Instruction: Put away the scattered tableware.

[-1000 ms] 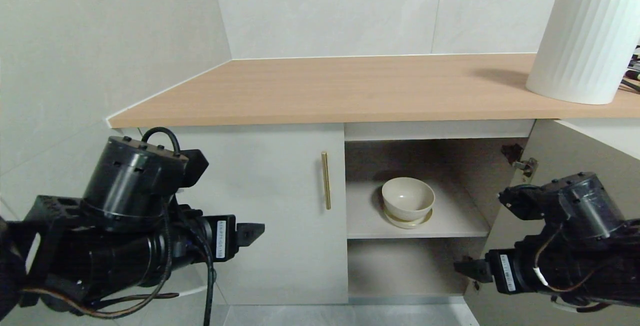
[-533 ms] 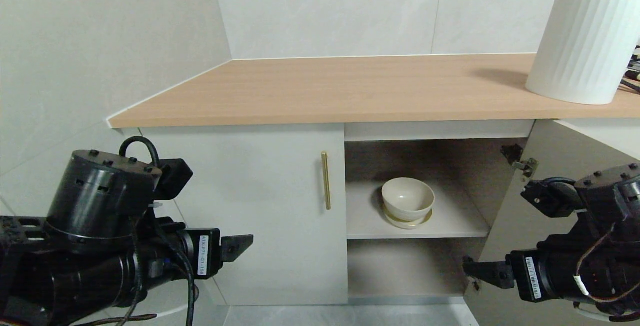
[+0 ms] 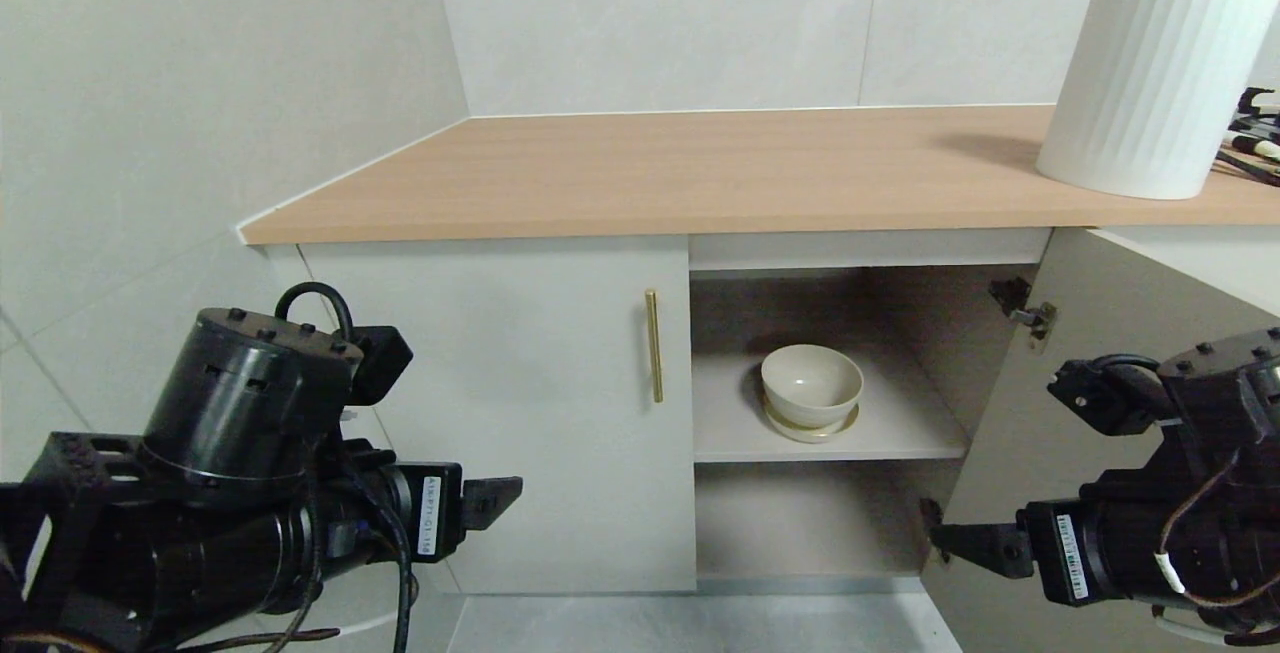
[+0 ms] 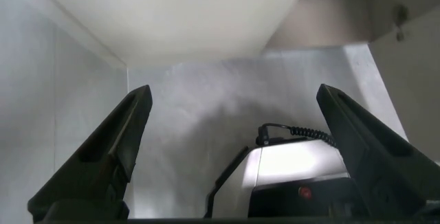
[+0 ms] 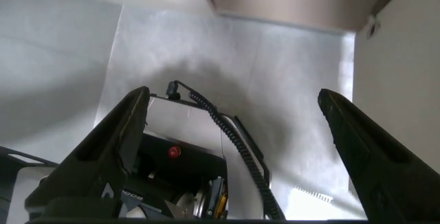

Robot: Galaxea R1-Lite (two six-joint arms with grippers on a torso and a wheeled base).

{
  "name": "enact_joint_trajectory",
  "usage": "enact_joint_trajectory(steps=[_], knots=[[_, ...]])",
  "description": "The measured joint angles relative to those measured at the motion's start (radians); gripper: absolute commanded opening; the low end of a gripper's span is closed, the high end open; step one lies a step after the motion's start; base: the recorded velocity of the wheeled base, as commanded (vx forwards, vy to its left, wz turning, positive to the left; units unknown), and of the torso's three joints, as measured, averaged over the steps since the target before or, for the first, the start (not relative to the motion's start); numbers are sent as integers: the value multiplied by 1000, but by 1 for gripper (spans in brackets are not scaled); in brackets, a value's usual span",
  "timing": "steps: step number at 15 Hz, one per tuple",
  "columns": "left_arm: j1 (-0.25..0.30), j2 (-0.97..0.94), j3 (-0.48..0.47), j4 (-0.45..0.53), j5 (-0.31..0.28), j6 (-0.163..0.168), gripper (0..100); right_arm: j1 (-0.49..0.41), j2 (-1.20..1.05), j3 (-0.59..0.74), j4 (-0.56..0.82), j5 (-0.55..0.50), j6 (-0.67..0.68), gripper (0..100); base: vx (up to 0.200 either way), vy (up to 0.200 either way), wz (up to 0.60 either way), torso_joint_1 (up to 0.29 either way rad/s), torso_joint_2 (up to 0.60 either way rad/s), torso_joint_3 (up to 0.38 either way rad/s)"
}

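A cream bowl (image 3: 811, 384) stands on a small gold-rimmed plate (image 3: 810, 427) on the middle shelf (image 3: 900, 433) of the open cabinet. My left gripper (image 3: 495, 500) hangs low in front of the closed left door, well left of the bowl. Seen from the left wrist, the left gripper (image 4: 234, 128) is open and holds nothing. My right gripper (image 3: 958, 545) sits low by the open door's lower edge, below and right of the bowl. In the right wrist view the right gripper (image 5: 234, 135) is open and holds nothing.
The right cabinet door (image 3: 1100, 353) stands swung open toward me. The left door (image 3: 520, 403) is closed and has a gold handle (image 3: 652, 345). A tall white ribbed container (image 3: 1150, 83) stands on the wooden counter (image 3: 700, 173) at the right. The lower shelf (image 3: 800, 523) is bare.
The head view has shifted a little. My right arm has moved a short way. My left arm has also moved a short way. The bowl and plate have not moved.
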Motion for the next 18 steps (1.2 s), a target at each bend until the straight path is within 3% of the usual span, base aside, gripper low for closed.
enact_joint_trajectory(steps=[9, 18], knots=[[-13, 18, 1, 0, 1, -1, 100, 0, 10, 2, 1, 0, -2, 100, -200, 0, 0, 2, 3, 1], [-15, 18, 3, 0, 1, 0, 100, 0, 14, 3, 2, -1, -4, 100, 0, 0, 0, 0, 0, 0]])
